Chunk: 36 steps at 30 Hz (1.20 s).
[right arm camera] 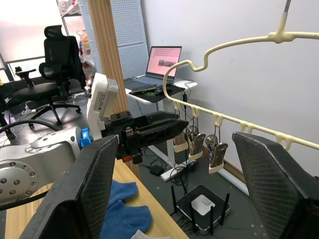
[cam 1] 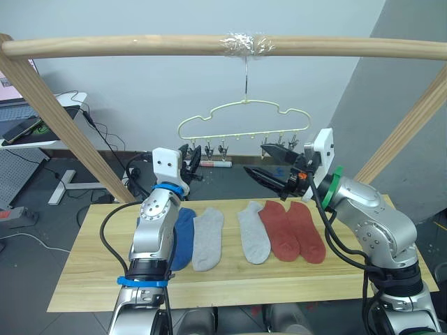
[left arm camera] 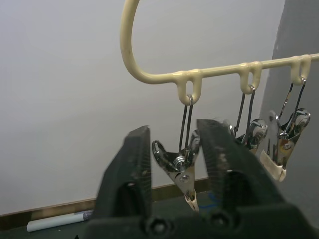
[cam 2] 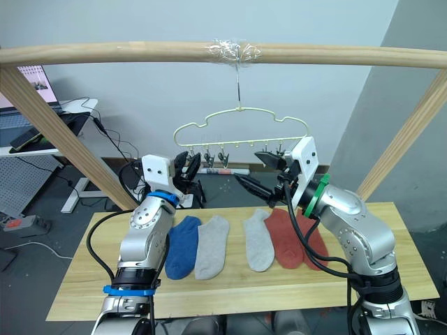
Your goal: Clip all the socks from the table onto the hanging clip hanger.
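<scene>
Socks lie in a row on the pale wood surface [cam 1: 349, 276] in the left eye view: a blue sock [cam 1: 183, 237], two light grey socks [cam 1: 208, 238] and [cam 1: 253, 231], and two rust red socks [cam 1: 279, 229] and [cam 1: 306, 232] overlapping at their edges. Above them the yellow clip hanger [cam 1: 243, 117] hangs by its hook from a wooden pole [cam 1: 140, 46], empty of socks. The left end effector [cam 1: 191, 160] is raised to the hanger's left end, and the right end effector [cam 1: 272, 163] sits near its right end, fingers spread wide and holding nothing. The right eye view gives the same layout. In the left wrist view, the two black fingers [left arm camera: 132, 172] stand slightly apart on either side of the end metal clip [left arm camera: 179, 162], close to its handles, though contact is unclear. The right wrist view adds a laptop [right arm camera: 160, 67] on a desk and an office chair [right arm camera: 47, 74] beyond the frame.
</scene>
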Each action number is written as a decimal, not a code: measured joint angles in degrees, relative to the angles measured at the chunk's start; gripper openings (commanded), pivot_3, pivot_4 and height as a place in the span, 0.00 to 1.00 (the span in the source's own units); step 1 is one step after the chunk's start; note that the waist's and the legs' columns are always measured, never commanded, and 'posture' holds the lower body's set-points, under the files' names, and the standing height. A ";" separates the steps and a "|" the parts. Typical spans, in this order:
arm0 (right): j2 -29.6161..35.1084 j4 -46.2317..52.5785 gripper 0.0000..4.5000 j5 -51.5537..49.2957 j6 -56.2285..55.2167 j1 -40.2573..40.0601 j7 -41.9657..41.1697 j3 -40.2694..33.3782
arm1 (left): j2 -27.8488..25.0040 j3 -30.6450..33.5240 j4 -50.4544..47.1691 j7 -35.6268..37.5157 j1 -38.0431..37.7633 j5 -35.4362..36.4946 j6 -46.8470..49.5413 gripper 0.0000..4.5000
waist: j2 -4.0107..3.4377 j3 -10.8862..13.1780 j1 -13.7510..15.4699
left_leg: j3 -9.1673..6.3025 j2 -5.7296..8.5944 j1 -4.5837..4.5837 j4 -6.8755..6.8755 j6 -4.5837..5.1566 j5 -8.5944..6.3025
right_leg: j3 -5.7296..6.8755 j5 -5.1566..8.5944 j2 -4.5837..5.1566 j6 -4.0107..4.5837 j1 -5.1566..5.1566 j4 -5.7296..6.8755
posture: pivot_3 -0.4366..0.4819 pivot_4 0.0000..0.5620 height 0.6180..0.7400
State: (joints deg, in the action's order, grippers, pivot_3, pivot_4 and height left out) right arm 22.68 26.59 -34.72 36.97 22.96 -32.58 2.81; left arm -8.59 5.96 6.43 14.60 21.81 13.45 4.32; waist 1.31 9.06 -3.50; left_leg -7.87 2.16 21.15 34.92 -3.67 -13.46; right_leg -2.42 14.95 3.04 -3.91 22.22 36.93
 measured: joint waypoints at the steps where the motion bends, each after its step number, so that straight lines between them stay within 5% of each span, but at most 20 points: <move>1: 0.00 0.00 0.85 -0.01 0.00 0.00 0.00 0.00 | 0.00 -0.04 -0.01 0.02 0.00 -0.01 -0.12 0.12 | 0.00 0.00 0.00 | 0.00 0.00 0.00 0.00 0.00 0.00 | 0.00 0.00 0.00 0.00 0.00 0.00 | 0.32 0.25 1.00; 5: -0.11 0.00 0.85 -0.23 0.10 -0.01 0.02 0.01 | -0.17 -0.84 -0.10 0.10 0.00 -1.00 -1.51 0.00 | 0.00 0.00 0.00 | 0.00 0.00 0.00 0.00 0.00 0.00 | 0.00 0.00 0.00 0.00 0.00 0.00 | 0.32 0.24 1.00; 10: -0.20 0.01 0.85 0.00 0.37 -0.62 0.54 0.31 | -0.48 -1.81 -0.14 0.08 -0.01 -2.85 -2.73 0.00 | 0.00 0.00 0.02 | -0.01 0.00 0.00 0.00 0.00 0.00 | 0.00 0.00 0.00 0.00 0.00 0.00 | 0.33 0.24 1.00; 24: 2.94 -16.27 0.85 25.57 -1.58 -13.28 14.84 9.32 | -4.80 -1.96 -7.84 3.43 -4.79 -2.09 3.62 0.00 | -0.01 0.00 0.17 | 0.07 -0.01 -0.05 0.00 0.00 0.00 | -0.04 0.00 0.01 0.00 0.03 0.09 | 0.42 0.22 1.00; 36: -9.89 -33.98 0.85 29.48 -5.47 -15.81 26.98 2.14 | -6.12 -1.09 -15.44 3.45 -8.25 -0.65 8.93 0.00 | -0.05 0.03 0.47 | 0.05 -0.01 -0.07 -0.01 0.00 0.00 | -0.06 0.00 0.00 0.02 0.01 0.14 | 0.49 0.27 1.00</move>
State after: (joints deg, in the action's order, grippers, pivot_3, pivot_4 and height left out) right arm 12.80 -7.40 -5.23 31.50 7.15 -5.60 4.95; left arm -14.71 4.87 -9.01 18.05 13.56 12.80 13.25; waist 1.26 9.09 -3.03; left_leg -7.83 2.15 21.08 34.91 -3.67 -13.46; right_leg -2.48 14.95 3.04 -3.89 22.23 37.07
